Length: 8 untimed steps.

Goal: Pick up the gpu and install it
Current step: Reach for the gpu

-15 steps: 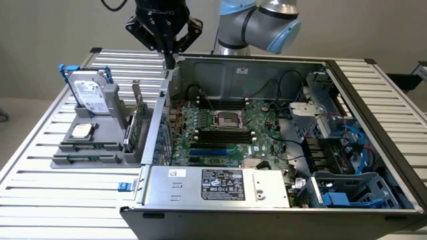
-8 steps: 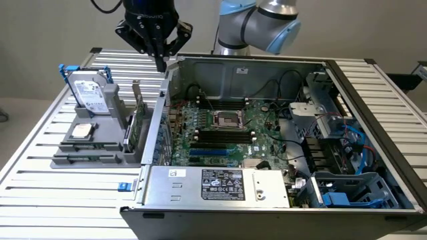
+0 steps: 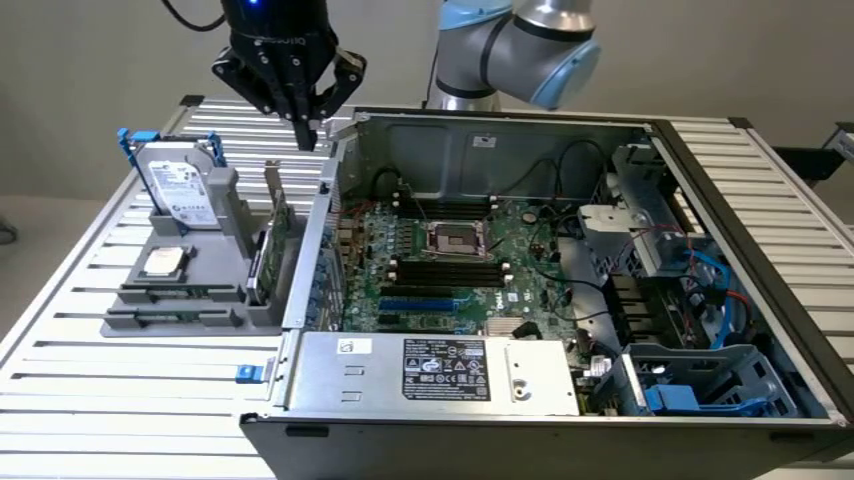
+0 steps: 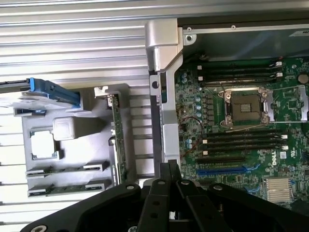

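The tool, fingers pressed together and empty, hovers over the computer case wall beside the upright gpu. A descent from here could strike that wall, and closed fingers cannot straddle the card.

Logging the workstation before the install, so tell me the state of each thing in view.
gripper: shut, holding nothing, clear of the gpu
gpu: upright on edge in the grey holder, not installed
hard drive: upright in the holder
small silver CPU: flat in the holder
computer case: open, motherboard exposed
blue card slot: empty
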Each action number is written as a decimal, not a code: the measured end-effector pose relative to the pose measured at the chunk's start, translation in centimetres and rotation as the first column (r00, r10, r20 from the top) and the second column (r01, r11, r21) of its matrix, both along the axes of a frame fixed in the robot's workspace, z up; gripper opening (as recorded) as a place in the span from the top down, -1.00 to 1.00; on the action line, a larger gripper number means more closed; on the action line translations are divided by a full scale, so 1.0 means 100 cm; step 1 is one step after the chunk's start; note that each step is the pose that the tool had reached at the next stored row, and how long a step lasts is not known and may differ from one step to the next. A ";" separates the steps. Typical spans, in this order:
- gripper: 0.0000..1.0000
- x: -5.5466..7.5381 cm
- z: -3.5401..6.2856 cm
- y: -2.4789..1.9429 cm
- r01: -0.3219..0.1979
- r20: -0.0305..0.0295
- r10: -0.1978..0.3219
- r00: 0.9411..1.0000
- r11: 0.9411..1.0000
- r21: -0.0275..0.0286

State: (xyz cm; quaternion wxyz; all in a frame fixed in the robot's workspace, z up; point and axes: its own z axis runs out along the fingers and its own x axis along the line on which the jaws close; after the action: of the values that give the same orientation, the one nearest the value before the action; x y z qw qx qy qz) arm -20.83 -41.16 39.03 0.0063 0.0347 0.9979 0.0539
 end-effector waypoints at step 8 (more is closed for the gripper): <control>0.79 -0.015 -0.0106 -0.0010 -0.012 -0.001 0.012 1.000 1.000 0.000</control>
State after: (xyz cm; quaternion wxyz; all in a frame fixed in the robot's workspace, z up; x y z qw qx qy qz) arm -22.33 -41.26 37.97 0.0057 0.0289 0.9981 0.0539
